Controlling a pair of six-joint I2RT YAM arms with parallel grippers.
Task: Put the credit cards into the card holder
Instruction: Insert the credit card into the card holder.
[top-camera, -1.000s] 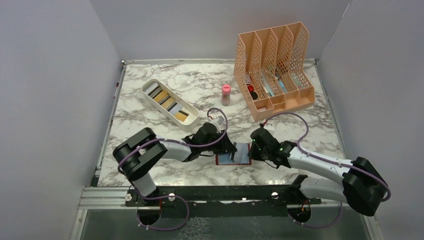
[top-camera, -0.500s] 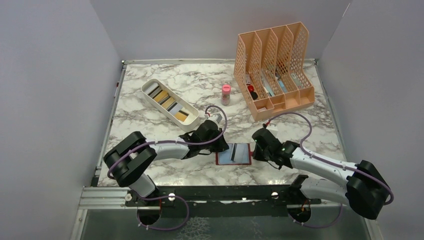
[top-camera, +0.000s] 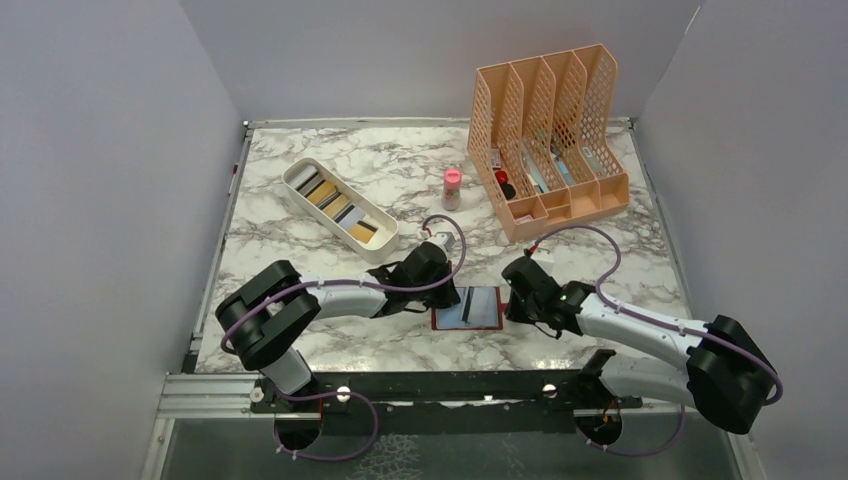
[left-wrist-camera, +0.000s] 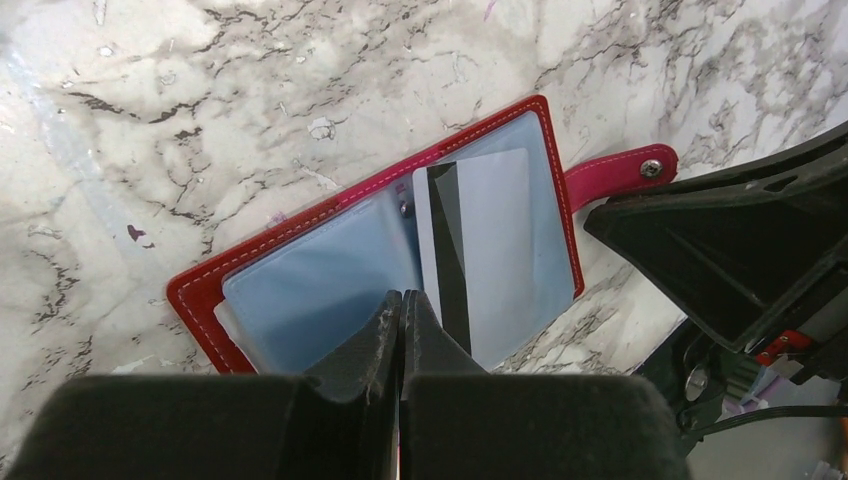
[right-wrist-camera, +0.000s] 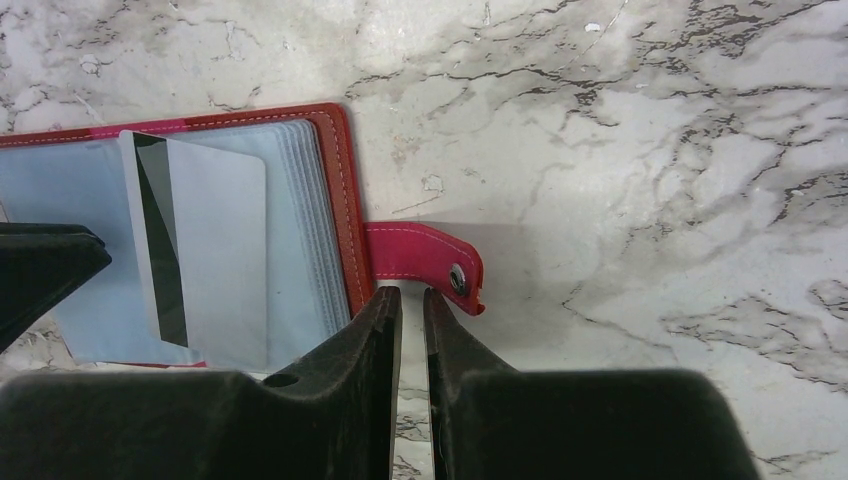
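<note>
As you see from both wrist cameras, the holder (left-wrist-camera: 300, 275) lies open, and one card (left-wrist-camera: 495, 250) with a black stripe rests on its strap-side page. Your left gripper (left-wrist-camera: 401, 300) is clenched empty at the holder's side away from the strap (right-wrist-camera: 425, 250). Your right gripper (right-wrist-camera: 411, 300), almost closed with nothing inside, sits just beside the strap.

We see a grey-veined marble worktop (top-camera: 300, 215) with a white tray (top-camera: 327, 219) toward its left edge and a peach file organiser (top-camera: 575, 205) by the far right corner. A pink-capped bottle (top-camera: 452, 188) stands between them. A red card holder (top-camera: 468, 308) lies open at the middle of the near edge.
</note>
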